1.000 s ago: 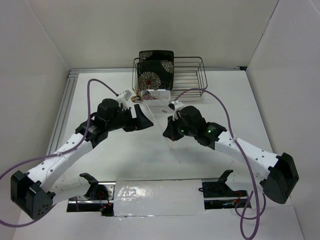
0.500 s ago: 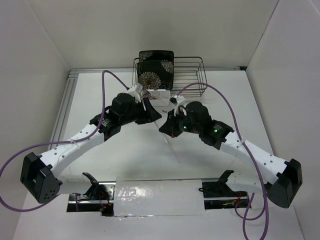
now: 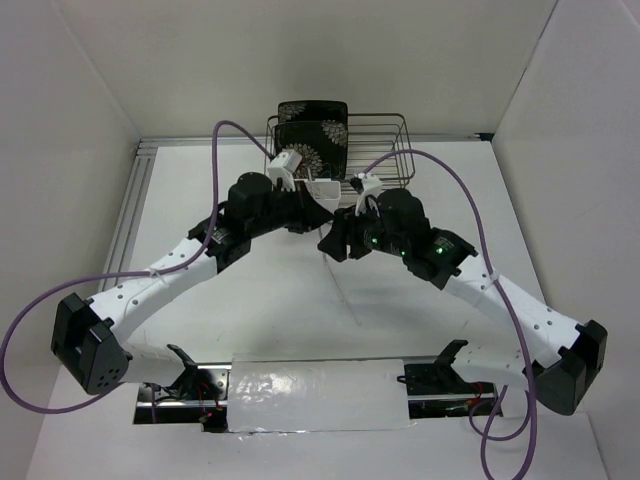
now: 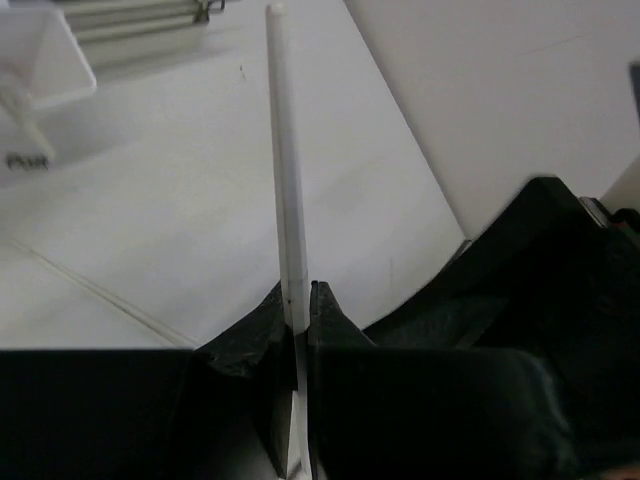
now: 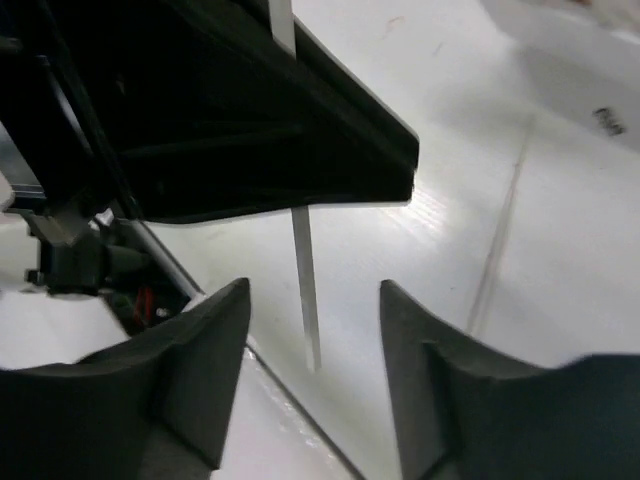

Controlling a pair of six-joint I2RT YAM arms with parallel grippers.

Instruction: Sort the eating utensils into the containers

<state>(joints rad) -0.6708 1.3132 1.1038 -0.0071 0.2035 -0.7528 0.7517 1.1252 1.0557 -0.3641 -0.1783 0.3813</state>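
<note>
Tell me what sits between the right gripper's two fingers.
In the right wrist view, the free end of a pale chopstick hangs in the gap of the open right gripper, touching neither finger. The left gripper is shut on it further up.

Top: fixed high at the near edge, looking down over the whole worktop [image 3: 300, 300]. Left wrist: close along the left claw [image 4: 298, 292], low. Right wrist: past the right claw [image 5: 312, 290], facing near-left. Shared by both wrists: one pale chopstick [image 4: 283, 150].

At the top view's upper centre we find the rack [image 3: 385, 150] on the worktop [image 3: 300, 300], the plate [image 3: 312, 135] in its left end, and the tub [image 3: 325, 190] just below. The chopstick [image 4: 285, 150] sits between the left end effector's [image 4: 297, 295] fingers.
</note>
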